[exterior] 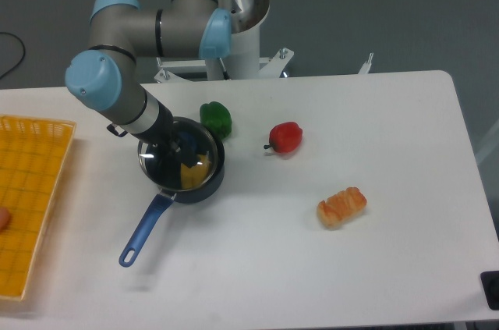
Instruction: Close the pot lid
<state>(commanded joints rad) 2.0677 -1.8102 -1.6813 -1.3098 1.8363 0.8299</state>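
The dark navy pot (pixel 209 184) stands left of centre on the white table, its long blue handle (pixel 143 228) pointing to the front left. The glass lid (pixel 196 168) lies level on the pot, its metal rim matching the pot's rim, and something yellow shows through the glass. The lid's blue knob (pixel 186 143) is visible at the middle. My gripper (pixel 175 146) hangs just above the lid at the knob, its dark fingers apart and off the knob.
A green pepper (pixel 215 118) sits right behind the pot. A red pepper (pixel 286 136) lies to the right, and a bread roll (pixel 341 206) further front right. A yellow basket (pixel 31 189) stands at the left edge.
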